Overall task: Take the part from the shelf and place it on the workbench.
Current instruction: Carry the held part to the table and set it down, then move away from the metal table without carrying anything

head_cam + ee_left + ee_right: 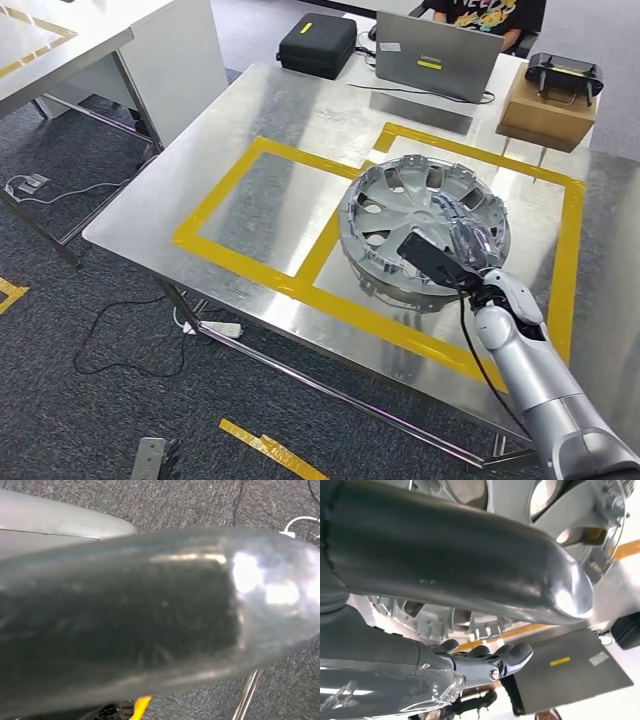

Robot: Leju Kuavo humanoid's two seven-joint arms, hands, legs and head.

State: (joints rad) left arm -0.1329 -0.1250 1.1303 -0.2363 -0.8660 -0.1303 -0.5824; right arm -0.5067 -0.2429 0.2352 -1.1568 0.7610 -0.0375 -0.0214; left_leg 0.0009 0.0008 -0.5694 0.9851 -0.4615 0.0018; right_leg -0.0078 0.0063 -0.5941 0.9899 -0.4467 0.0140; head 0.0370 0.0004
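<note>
So the part, a silver hubcap (423,228), lies flat on the metal workbench (287,120), inside the right-hand box of the yellow tape outline (226,255), w/ its far edge near the tape's far line. Right hand (453,252) sits over the hubcap's near-right rim; its dark fingers (423,255) reach inward across the rim toward the hub centre. In the right wrist view the thick grey thumb (471,565) and the darker fingers (497,660) lie stretched out, apart from each other, w/ the hubcap's ribbed rim (463,622) showing in the gap between them; whether they actually press on the rim or just straddle it, can't tell. Some clear plastic wrap (477,240) glints around the hand's back, just wrist-side of the fingers. Beyond the fingertips, across the hubcap and further on, a grey laptop (438,55) stands open at the bench's far edge, w/ a black case (317,42) to its left and a cardboard box (545,115) carrying a black device (564,72) to its right. A person's torso (483,15) shows behind the laptop. Left wrist view: a blurred grey thumb (151,615) over grey carpet (181,505); left hand's finger state can't tell.
</note>
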